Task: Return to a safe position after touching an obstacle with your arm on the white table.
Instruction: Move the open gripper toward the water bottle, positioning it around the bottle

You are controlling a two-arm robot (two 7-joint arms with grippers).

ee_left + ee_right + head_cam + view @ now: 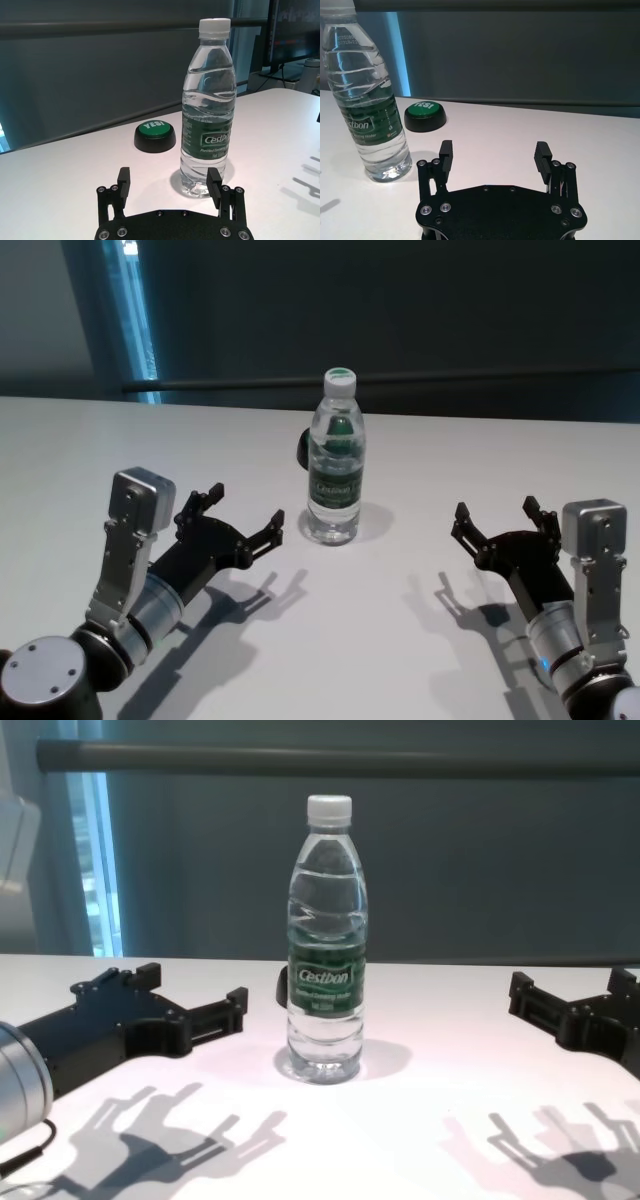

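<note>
- The water bottle [335,460] stands upright on the white table [400,640], roughly midway between the two arms, its white cap on and a dark green label band around its middle.
- Just behind the bottle, on its far side from the robot, sits a low black disc with a green top [155,136]; in the head view only a dark edge of it shows at the bottle's left shoulder.
- The left gripper [243,517] hangs low over the table, left of the bottle and near it but not touching; a strip of bare table shows between its nearer finger and the bottle.
- Its fingers [123,181] are spread wide with nothing between them; in the left wrist view the bottle's base lines up behind one fingertip.
- The right gripper [497,517] hangs over the table to the right of the bottle, farther from it than the left one.
- It too is spread wide and holds nothing; its fingers [541,155] point toward the far side of the table, with the bottle off to one side.
- Both arms cast dark shadows on the table on the robot's side of the bottle.
</note>
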